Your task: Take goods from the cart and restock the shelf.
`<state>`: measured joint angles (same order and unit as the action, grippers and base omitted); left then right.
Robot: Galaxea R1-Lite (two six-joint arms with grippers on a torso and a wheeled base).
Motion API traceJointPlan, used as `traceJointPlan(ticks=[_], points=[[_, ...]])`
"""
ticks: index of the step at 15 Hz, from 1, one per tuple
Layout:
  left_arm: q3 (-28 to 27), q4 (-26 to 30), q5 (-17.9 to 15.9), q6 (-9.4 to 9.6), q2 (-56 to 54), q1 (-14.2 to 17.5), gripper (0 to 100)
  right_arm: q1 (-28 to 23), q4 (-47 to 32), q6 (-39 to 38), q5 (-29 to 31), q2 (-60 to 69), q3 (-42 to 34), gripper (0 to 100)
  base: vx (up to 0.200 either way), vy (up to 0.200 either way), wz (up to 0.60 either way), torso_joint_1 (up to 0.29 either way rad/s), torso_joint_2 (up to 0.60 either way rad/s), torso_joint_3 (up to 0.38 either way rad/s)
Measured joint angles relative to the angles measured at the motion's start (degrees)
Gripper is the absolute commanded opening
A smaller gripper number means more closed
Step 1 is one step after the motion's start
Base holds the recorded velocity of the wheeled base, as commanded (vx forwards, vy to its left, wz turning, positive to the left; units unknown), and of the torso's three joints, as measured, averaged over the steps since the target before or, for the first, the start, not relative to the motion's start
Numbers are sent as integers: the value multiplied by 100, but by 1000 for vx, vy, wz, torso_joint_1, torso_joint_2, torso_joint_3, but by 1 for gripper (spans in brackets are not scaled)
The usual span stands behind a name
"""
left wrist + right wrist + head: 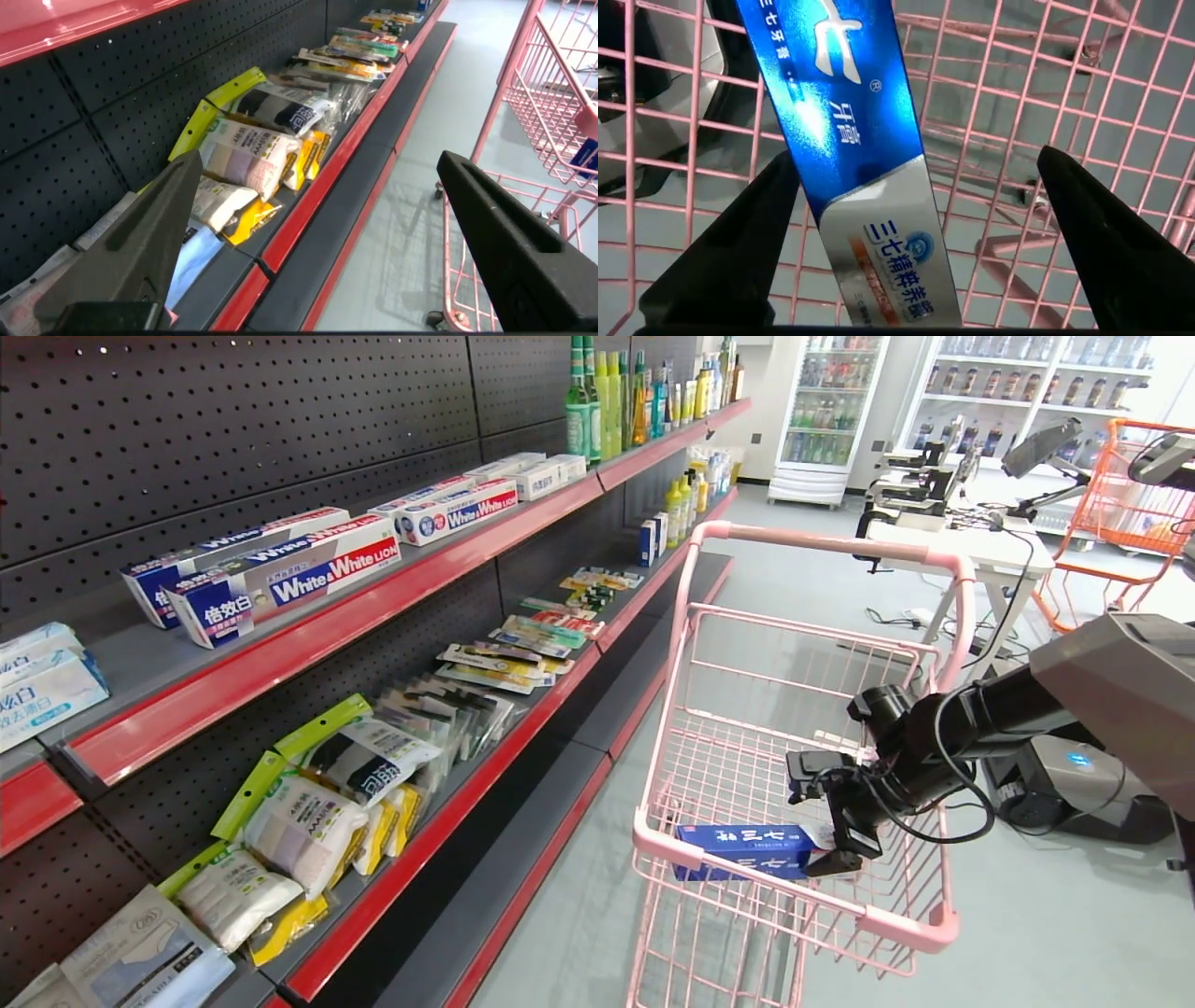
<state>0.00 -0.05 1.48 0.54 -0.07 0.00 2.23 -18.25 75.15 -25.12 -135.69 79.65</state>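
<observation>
A blue toothpaste box (744, 850) lies in the front of the pink cart (822, 537). My right gripper (834, 847) is down inside the basket at the box's right end. In the right wrist view the blue and silver box (850, 140) runs between the open fingers (738, 252), close against one of them, over the cart's wire floor. My left gripper (318, 159) hangs open and holds nothing, beside the lower shelf of packets (257, 149). The upper shelf (373, 607) carries white toothpaste boxes (289, 569).
The red-edged shelves run along the left, with bottles (607, 401) further down. Grey aisle floor (579, 896) lies between shelf and cart. Behind the cart stand a white table (971, 546), an orange cart (1120, 495) and drinks fridges (826, 411).
</observation>
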Motion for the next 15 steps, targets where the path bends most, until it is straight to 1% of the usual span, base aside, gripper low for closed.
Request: traceJointPlan(ticks=[15], points=[[0,2,0,0,0,0,100,38,24,-11,52,-232,4,100,0,0,0,0,0,0]])
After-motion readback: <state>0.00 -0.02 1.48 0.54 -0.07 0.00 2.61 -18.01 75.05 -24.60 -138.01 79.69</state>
